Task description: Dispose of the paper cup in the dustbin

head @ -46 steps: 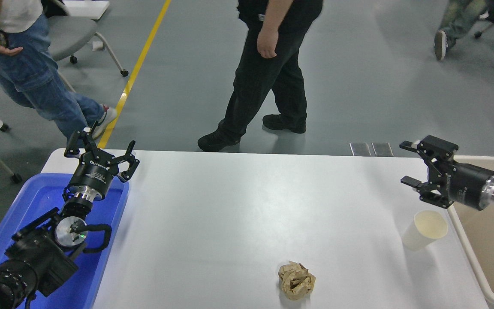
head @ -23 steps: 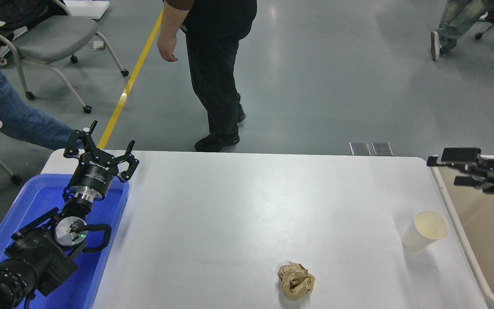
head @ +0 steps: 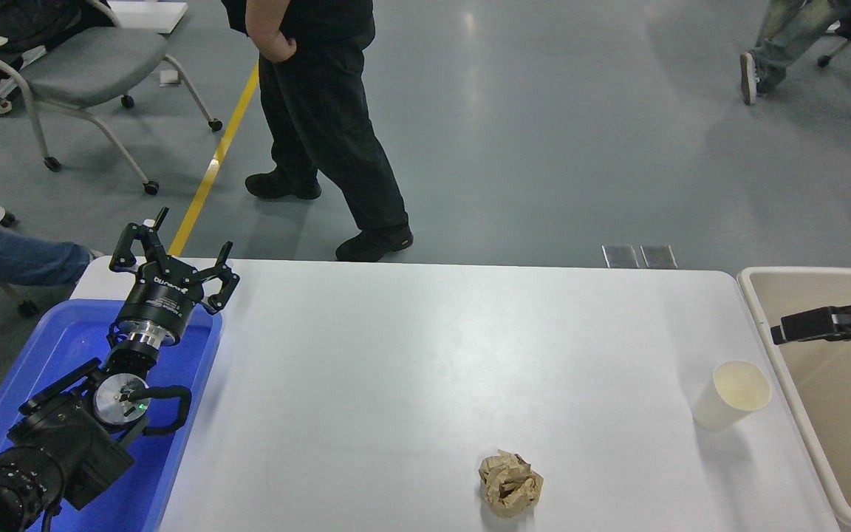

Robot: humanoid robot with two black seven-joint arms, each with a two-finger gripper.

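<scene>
The paper cup [head: 731, 395] stands upright on the white table [head: 425, 369] near its right edge, white outside and cream inside. The beige dustbin [head: 758, 281] sits just right of the table, beside the cup. Only a black tip of my right gripper [head: 802, 326] shows at the right edge, above the dustbin's opening, up and to the right of the cup and apart from it. My left gripper [head: 174, 255] is open and empty, parked over the blue tray at the lower left.
A crumpled brown paper ball [head: 510, 484] lies near the table's front edge, left of the cup. A bright blue tray [head: 71, 332] sits at the table's left under my left arm. A person in black [head: 322, 111] stands beyond the far edge.
My right gripper has drawn back to the right, from above the cup to over the dustbin, mostly leaving the picture. The cup has stayed put. The person in black walked left.
</scene>
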